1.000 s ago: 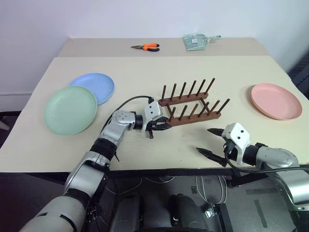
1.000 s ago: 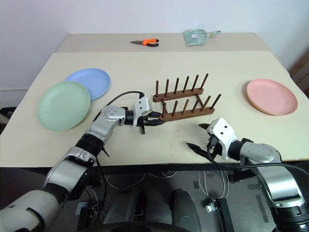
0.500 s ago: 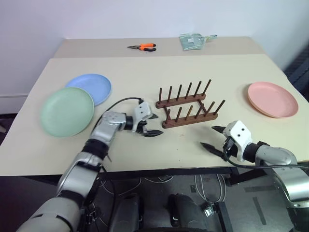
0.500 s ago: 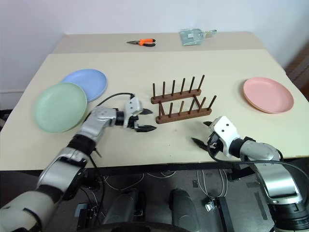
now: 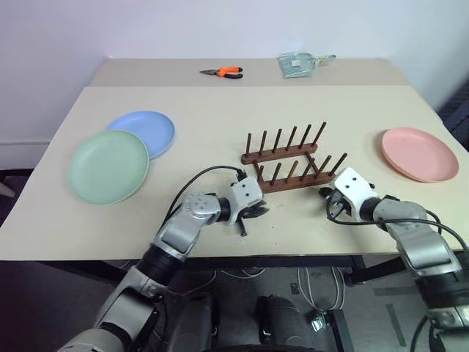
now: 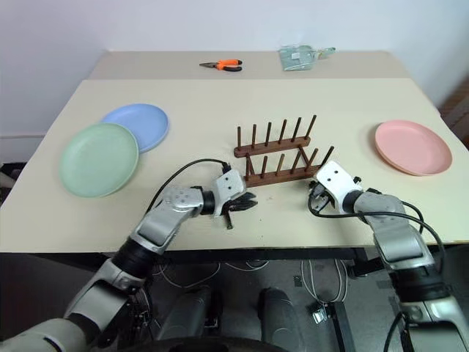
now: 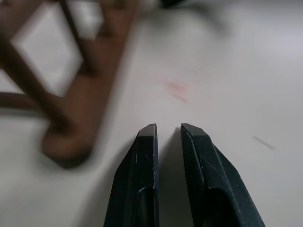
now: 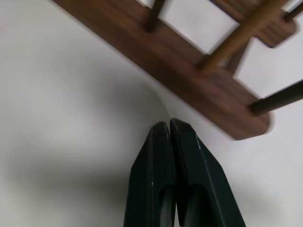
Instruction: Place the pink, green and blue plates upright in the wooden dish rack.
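The left pincer [image 7: 168, 135] hovers low over the tabletop with its two black fingers drawn to a narrow gap and nothing between them, its tips near the left end of the rack's front rail. The right pincer [image 8: 169, 126] has its fingers pressed flat together, gripping nothing, and sits just off the right end of that same front rail, close to the wood but apart from it in the wrist view.

The wide beige tabletop [image 5: 220, 110] carries everything, and a second tabletop of like colour butts against its far edge. The pale mint green round plate [image 5: 108, 166] lies flat near the left edge, and the light periwinkle blue round plate [image 5: 144, 131] lies flat just behind it, its near rim tucked under the green one's rim. The salmon pink round plate [image 5: 418, 153] lies flat well apart from them, near the right edge. None of the three stands in the rack.

The small dark brown wooden dish rack [image 5: 291, 163] sits about the middle of the tabletop, between the two pincers and slightly beyond them, its two rails each bearing a row of thin upright pegs with every slot bare.

On the far tabletop lie a translucent pale green plastic piece with a handle and, to its left, a pair of orange-handled pliers [image 5: 222, 71]
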